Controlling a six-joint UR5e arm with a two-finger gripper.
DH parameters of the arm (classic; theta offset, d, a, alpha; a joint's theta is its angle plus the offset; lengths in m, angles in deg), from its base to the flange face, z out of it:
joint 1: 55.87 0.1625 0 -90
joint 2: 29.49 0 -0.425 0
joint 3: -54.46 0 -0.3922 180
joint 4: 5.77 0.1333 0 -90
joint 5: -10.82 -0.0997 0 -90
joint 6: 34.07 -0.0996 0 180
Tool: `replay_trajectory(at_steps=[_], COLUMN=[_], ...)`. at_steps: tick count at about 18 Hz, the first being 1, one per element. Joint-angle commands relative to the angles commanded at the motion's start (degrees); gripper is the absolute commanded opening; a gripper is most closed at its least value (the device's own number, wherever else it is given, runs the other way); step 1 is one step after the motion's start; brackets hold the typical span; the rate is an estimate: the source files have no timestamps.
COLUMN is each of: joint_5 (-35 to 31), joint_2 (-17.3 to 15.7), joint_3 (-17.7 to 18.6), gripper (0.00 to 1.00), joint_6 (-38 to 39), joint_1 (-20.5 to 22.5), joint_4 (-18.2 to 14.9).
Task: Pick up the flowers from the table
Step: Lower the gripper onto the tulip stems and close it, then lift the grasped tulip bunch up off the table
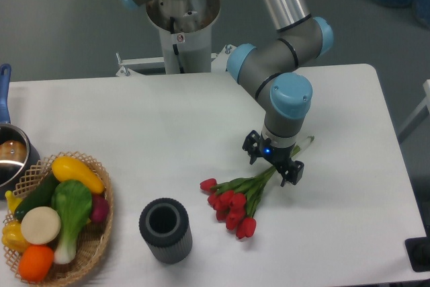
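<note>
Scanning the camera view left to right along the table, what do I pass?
Pot → basket of vegetables → dark cup → flowers → tool, straddling the stems.

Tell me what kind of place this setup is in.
Probably a robotics lab or test bench, not a home: an industrial arm on a pedestal with its end effector over red tulips, a plain white table, and props like a basket of toy-looking vegetables.
</note>
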Motion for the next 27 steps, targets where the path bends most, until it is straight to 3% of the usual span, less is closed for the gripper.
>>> replay_trajectory(at_steps=[7, 9, 15, 20, 27], joint_5=[0.0, 0.0, 0.0, 0.0, 0.09], joint_2=[0.27, 0.27, 0.18, 0.18, 0.0], joint_3=[-0.18, -0.35, -0.44, -0.53, -0.61], gripper=[0.95, 0.82, 0.6, 0.35, 0.22], joint_6=[-0.62, -0.62, -0.62, -0.44, -0.53], joint_1=[0.09, 0.17, 0.18, 0.18, 0.35], joint_4=[0.09, 0.09, 0.09, 0.0, 0.0])
